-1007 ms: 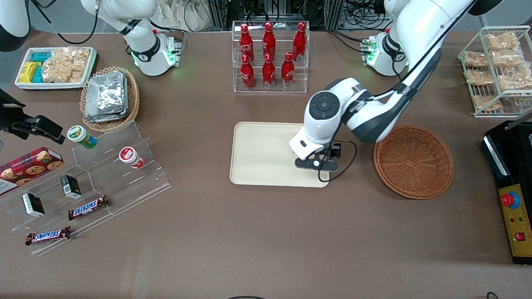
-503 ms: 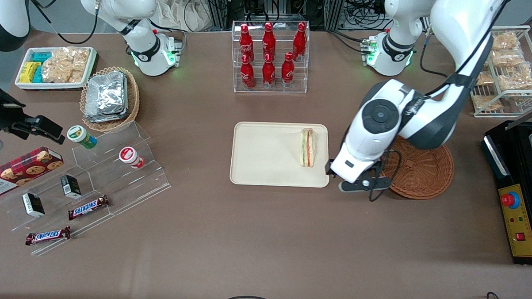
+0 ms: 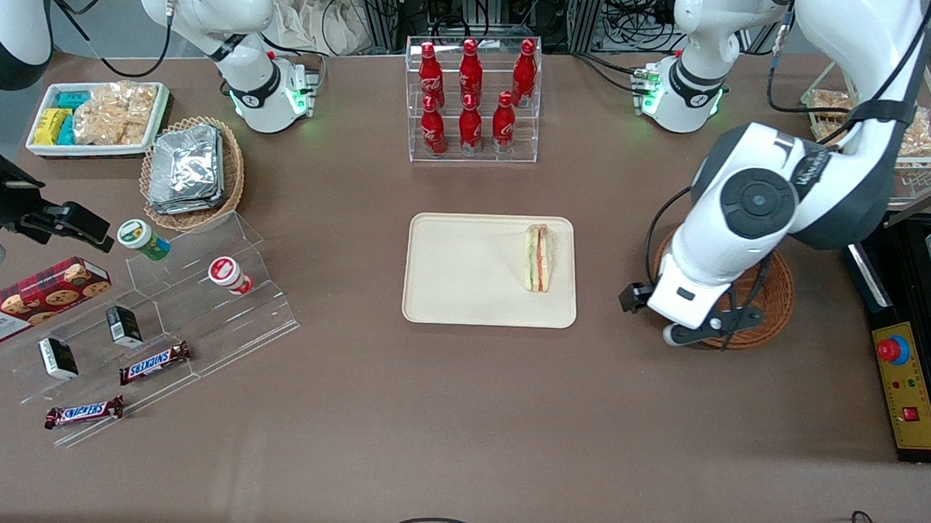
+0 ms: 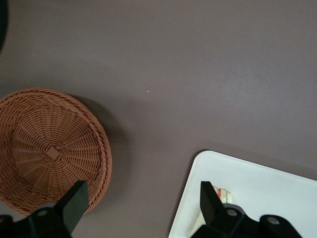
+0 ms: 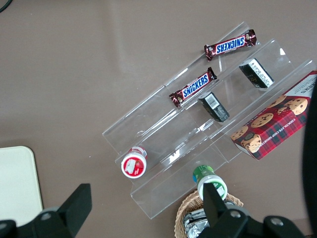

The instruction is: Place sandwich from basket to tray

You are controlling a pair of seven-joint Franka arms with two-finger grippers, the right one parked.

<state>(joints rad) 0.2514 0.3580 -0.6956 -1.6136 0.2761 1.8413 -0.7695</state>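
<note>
Looking down on the counter (image 3: 460,416), we see the sandwich (image 3: 538,258) lying on the tray (image 3: 450,269), near the tray end closest to the basket (image 3: 770,303). The basket holds nothing. Our gripper (image 4: 141,208) hangs above the basket's edge nearest the tray, its jaws spread wide with nothing between them, well apart from the sandwich.
</note>
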